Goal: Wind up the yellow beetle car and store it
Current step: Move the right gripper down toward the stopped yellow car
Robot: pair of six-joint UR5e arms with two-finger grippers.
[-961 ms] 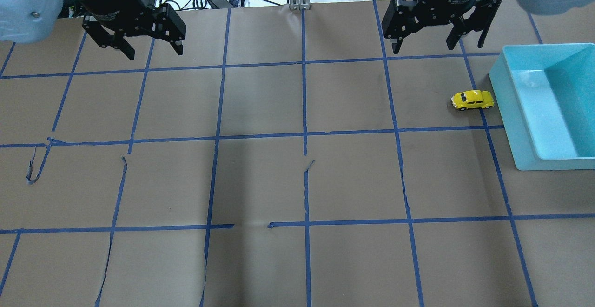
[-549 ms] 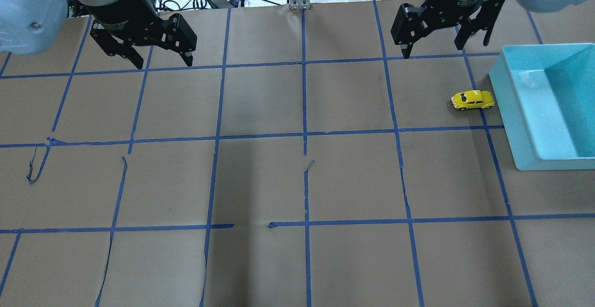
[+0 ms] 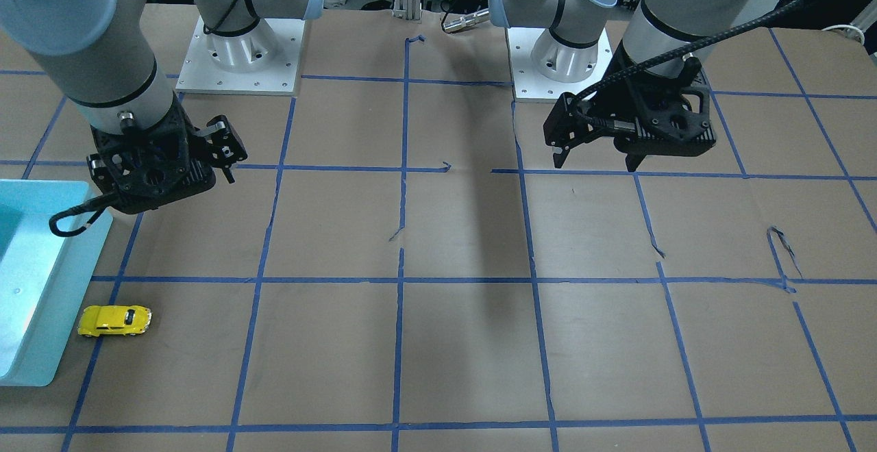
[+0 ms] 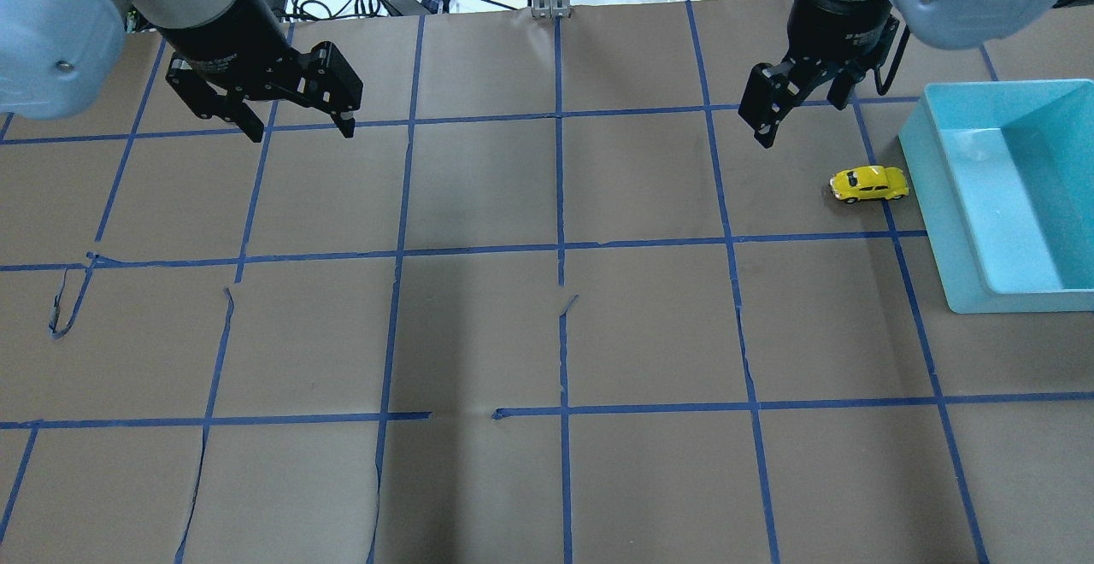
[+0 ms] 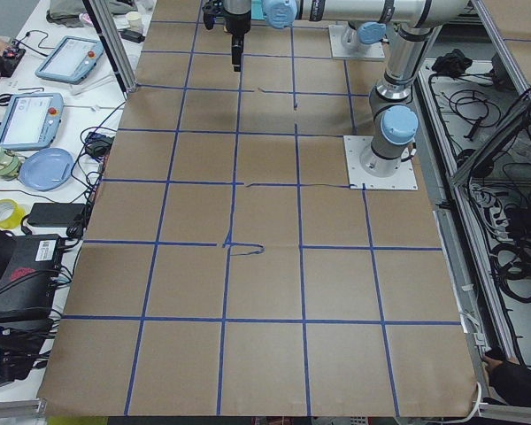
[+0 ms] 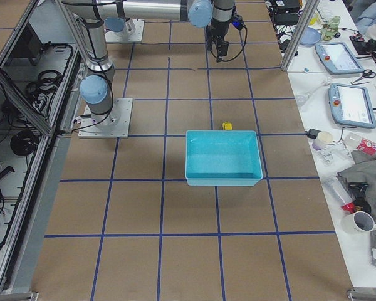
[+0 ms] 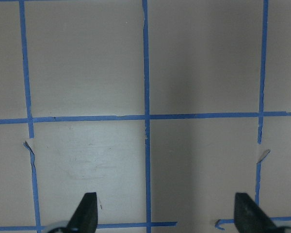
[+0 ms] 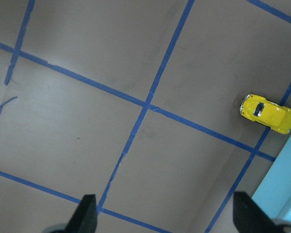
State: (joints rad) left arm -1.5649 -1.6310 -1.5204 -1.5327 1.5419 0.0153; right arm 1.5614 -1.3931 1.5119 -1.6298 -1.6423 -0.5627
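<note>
The yellow beetle car (image 4: 869, 184) stands on its wheels on the brown paper, just left of the teal bin (image 4: 932, 205). It also shows in the front view (image 3: 114, 320) and in the right wrist view (image 8: 268, 113). My right gripper (image 4: 803, 115) is open and empty. It hangs above the table, behind and to the left of the car, with its fingertips wide apart in its wrist view (image 8: 166, 211). My left gripper (image 4: 301, 130) is open and empty over the far left of the table, far from the car; its wrist view (image 7: 167, 211) shows only paper.
The teal bin (image 3: 41, 287) is open-topped, with nothing showing inside it. The table is covered in brown paper with a blue tape grid (image 4: 560, 248), torn in places. Cables and tablets lie beyond the far edge.
My right gripper has moved forward towards the car and turned about its axis. My left gripper has shifted a little forward and to the right. The car has not moved.
</note>
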